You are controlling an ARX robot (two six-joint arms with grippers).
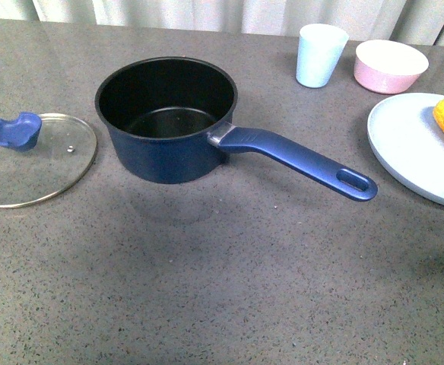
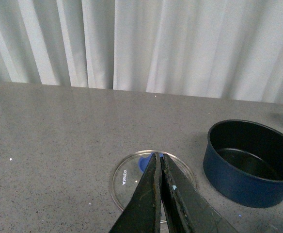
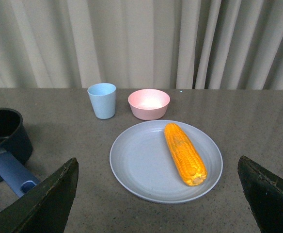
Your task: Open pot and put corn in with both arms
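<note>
Corn [image 3: 185, 153] waits on its plate; the saucepan [image 1: 165, 114] stands uncovered.
The right hand [image 3: 157, 165] is spread wide and empty, and the cob lies ahead of it on the pale blue plate [image 3: 132, 162], off-centre between the fingers. I judge it should centre over the cob's middle, close across its width, lift clear of the rim, then carry it sideways to the empty pan. The left hand [image 2: 160, 158] is closed on nothing, its tips still well short of the glass lid [image 2: 127, 182] lying flat on the tabletop [image 1: 229, 281]. The front view shows neither arm and only the cob's end. The right wrist view shows the whole cob. Only the left wrist view shows the left hand.
</note>
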